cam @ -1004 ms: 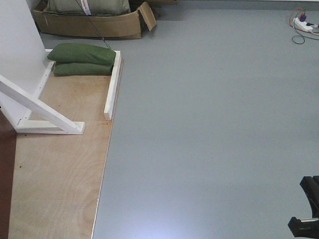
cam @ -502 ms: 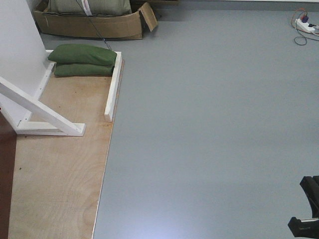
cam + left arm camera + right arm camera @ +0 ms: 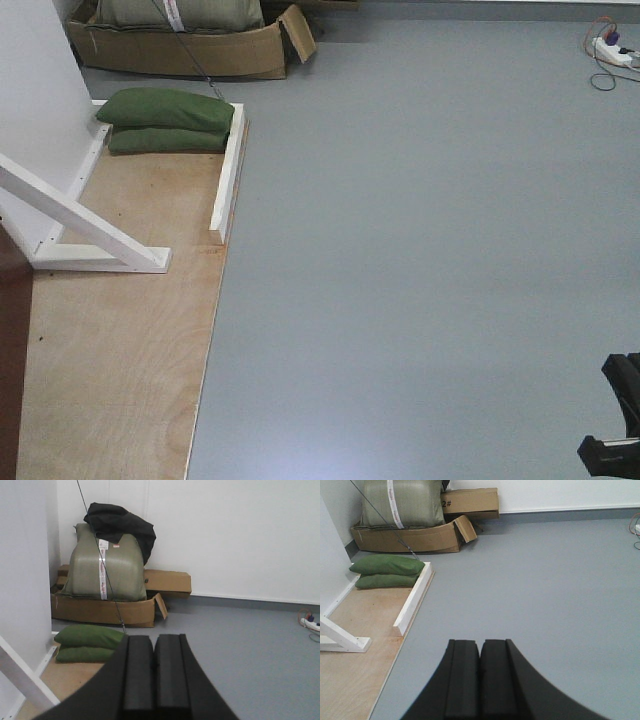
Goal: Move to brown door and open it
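Only a sliver of the brown door (image 3: 12, 380) shows. It is a dark reddish-brown strip along the left edge of the plywood platform (image 3: 120, 360), at its near end, cut off by the edge of the front view. Its handle is out of sight.

Beyond the door on the platform stands a white panel (image 3: 30, 90), with a white diagonal brace (image 3: 80, 220) running down onto the wood. Two green sandbags (image 3: 165, 120) lie stacked at the platform's far end. A white rail (image 3: 226, 170) lines the far part of its right edge, and the near part of that edge is bare. A cardboard box (image 3: 190, 50) sits behind the platform.

To the right of the platform, grey floor (image 3: 420, 250) spreads wide to a power strip (image 3: 612, 47) in the far corner.

The left gripper (image 3: 154, 675) and the right gripper (image 3: 480, 680) each have their pads pressed together on nothing.
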Tool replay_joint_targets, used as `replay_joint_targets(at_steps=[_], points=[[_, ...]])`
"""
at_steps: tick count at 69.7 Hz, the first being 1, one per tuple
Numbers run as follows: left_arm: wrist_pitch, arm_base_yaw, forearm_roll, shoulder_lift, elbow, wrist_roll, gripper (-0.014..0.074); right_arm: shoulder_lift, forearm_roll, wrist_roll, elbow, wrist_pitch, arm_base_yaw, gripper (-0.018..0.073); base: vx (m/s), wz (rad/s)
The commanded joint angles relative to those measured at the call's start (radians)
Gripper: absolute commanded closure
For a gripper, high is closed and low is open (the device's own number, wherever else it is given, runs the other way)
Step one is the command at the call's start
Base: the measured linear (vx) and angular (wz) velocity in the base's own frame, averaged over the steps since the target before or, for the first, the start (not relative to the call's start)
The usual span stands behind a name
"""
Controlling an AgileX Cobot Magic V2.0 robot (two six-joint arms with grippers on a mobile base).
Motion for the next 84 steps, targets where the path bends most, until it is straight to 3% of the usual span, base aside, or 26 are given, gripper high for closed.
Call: replay_joint_targets(at_steps=[1, 11, 16, 21, 35, 43, 48, 57, 66, 72, 75, 84], points=[[-0.151, 0.003, 0.001, 0.074, -0.058, -0.008, 0.0580, -0.016, -0.005, -0.012, 0.002, -0.081, 0.002, 0.0559, 0.00, 0.00], [-0.178, 0.049, 0.002, 0.236, -0.294, 0.002, 0.0580, -0.016, -0.005, -0.012, 0.002, -0.081, 0.002, 0.0559, 0.00, 0.00], [-0.150, 0.086, 0.005, 0.295, -0.444, 0.066, 0.0580, -0.016, -0.004, -0.012, 0.002, -0.080, 0.002, 0.0559, 0.00, 0.00], [-0.135, 0.132, 0.011, 0.343, -0.594, 0.195, 0.0580, -0.016, -0.004, -0.012, 0.002, -0.080, 0.002, 0.0559, 0.00, 0.00], [-0.139, 0.287, 0.011, 0.467, -0.977, 0.728, 0.0580, -0.016, -0.004, -0.012, 0.002, -0.080, 0.002, 0.0559, 0.00, 0.00], [-0.174, 0.362, 0.010, 0.521, -1.163, 0.943, 0.0580, -0.016, -0.004, -0.012, 0.002, -0.080, 0.002, 0.0559, 0.00, 0.00], [-0.223, 0.400, 0.010, 0.552, -1.249, 1.038, 0.0580, -0.016, -0.004, -0.012, 0.002, -0.080, 0.002, 0.0559, 0.00, 0.00], [-0.324, 0.444, 0.008, 0.595, -1.360, 1.126, 0.0580, -0.016, -0.004, -0.012, 0.002, -0.080, 0.002, 0.0559, 0.00, 0.00], [-0.562, 0.464, -0.006, 0.605, -1.387, 1.148, 0.0580, -0.016, -0.004, -0.012, 0.002, -0.080, 0.002, 0.0559, 0.00, 0.00], [-0.807, 0.470, -0.104, 0.610, -1.387, 1.148, 0.0580, -0.016, -0.004, -0.012, 0.002, -0.080, 0.002, 0.0559, 0.00, 0.00], [-0.974, 0.470, -0.203, 0.617, -1.387, 1.148, 0.0580, -0.016, -0.004, -0.012, 0.002, -0.080, 0.002, 0.0559, 0.00, 0.00], [-1.265, 0.470, -0.501, 0.647, -1.398, 1.153, 0.0580, -0.016, -0.004, -0.012, 0.002, -0.080, 0.002, 0.0559, 0.00, 0.00]])
